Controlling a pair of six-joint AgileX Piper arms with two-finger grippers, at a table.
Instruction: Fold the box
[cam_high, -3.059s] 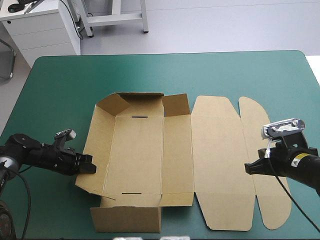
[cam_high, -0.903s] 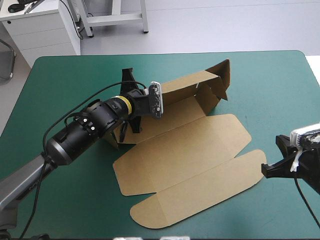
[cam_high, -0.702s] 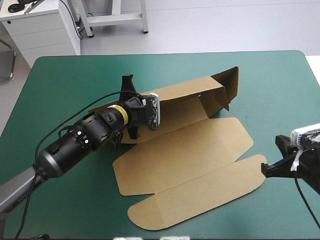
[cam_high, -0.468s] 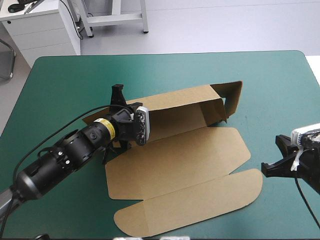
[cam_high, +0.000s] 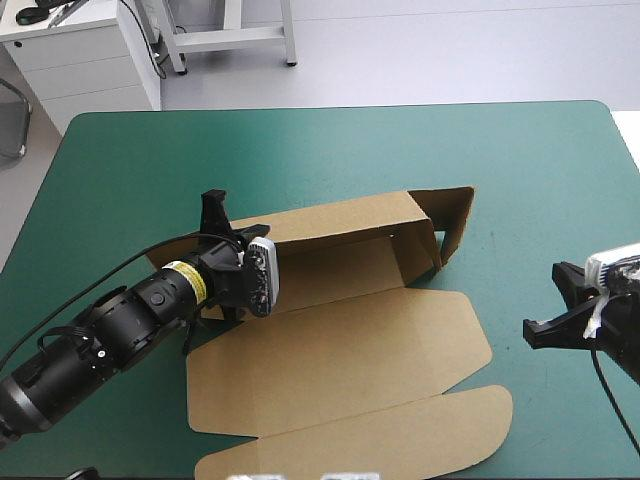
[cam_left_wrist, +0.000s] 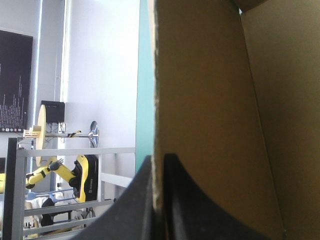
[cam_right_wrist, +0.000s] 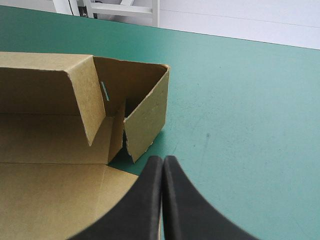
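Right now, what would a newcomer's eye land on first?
The brown box in mid-table: its back wall stands up, and its lid panels lie flat toward the near edge. The left tool is shut on a raised wall at its left end. The right tool hangs shut over the teal-green cover, right of the box.

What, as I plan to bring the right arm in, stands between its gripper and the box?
Nothing visible. Only bare teal-green cover lies between the shut right gripper and the box, nearest its raised end wall. The left gripper is shut on its long wall.
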